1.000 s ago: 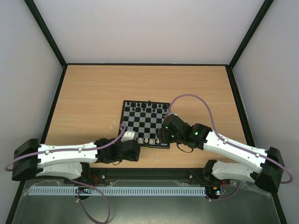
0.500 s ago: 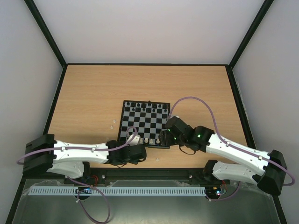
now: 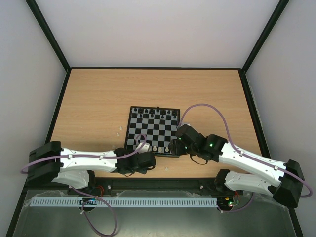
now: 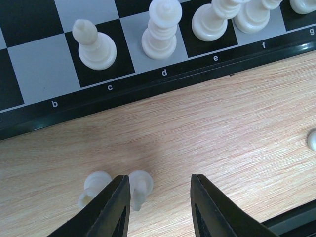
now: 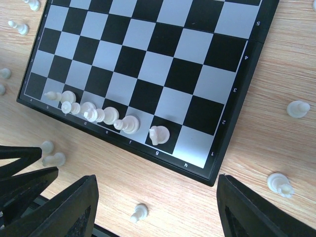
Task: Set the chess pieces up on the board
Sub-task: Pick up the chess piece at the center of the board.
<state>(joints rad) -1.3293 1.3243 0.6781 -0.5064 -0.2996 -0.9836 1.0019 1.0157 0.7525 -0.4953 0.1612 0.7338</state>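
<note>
The board [image 3: 153,131] lies mid-table, with black chess pieces [image 3: 155,114] along its far row and white ones [image 5: 89,112] along its near row, ending in a knight [image 5: 159,134]. My left gripper [image 4: 159,178] hovers over the wood just off the board's near frame [image 4: 148,86]. Its fingers are apart, and a small white piece [image 4: 139,185] lies between them against the left finger. A second white piece [image 4: 94,185] lies outside that finger. My right gripper [image 5: 157,178] stands wide open off the near right corner, above a standing white pawn [image 5: 139,212].
Loose white pieces lie on the wood: three right of the board [image 5: 297,108] [image 5: 280,182], some by its left side [image 5: 19,27] [image 5: 53,159], and one at the left wrist view's right edge [image 4: 312,139]. The table's near rail [image 3: 158,183] runs just behind both grippers.
My left arm has slid right along the board's near edge and its jaws have narrowed a lot. The right gripper has drawn back slightly toward the near right corner.
</note>
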